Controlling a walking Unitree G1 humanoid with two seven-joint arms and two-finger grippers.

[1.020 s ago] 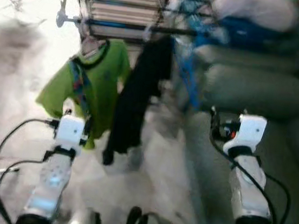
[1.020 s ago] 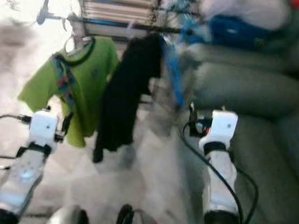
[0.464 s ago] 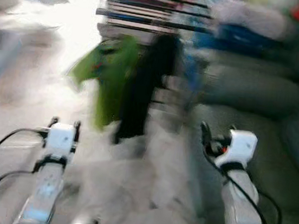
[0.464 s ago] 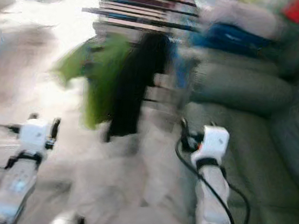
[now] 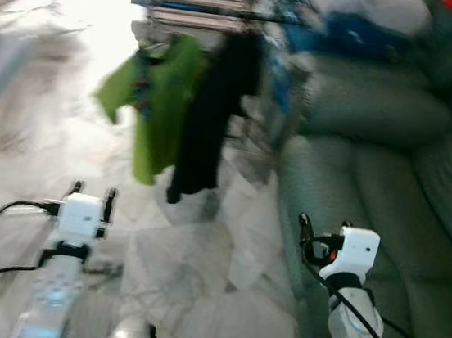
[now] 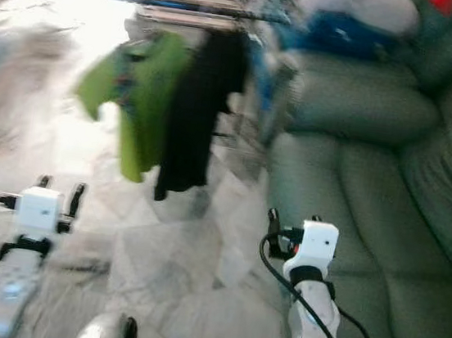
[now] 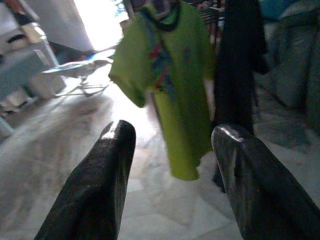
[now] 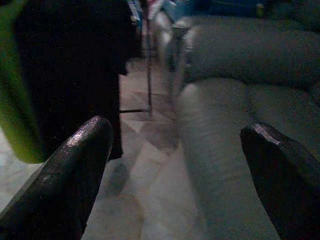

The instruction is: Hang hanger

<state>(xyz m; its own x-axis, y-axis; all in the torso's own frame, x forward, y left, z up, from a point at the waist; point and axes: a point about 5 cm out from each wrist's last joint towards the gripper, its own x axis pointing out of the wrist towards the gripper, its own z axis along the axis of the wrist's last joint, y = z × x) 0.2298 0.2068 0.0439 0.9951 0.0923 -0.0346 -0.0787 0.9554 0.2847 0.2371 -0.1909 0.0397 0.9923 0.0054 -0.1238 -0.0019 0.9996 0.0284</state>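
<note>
From my head, a green shirt (image 5: 159,99) and black garment (image 5: 212,118) are hanging on the rack (image 5: 205,6). My left gripper (image 7: 172,150) is gaping empty toward them; my right gripper (image 8: 175,150) is spread empty beside the sofa (image 8: 240,100).

Left gripper (image 7: 172,145): I see my two black fingers (image 7: 102,187) spread apart, nothing between them.
Green shirt (image 7: 172,85): hangs ahead, between the fingers.
Black garment (image 7: 239,65): hangs just beside the shirt.
Floor (image 7: 55,135): pale, marbled.

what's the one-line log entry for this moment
left gripper: open, empty | right gripper: open, empty | green shirt, black garment: hanging on rack
</note>
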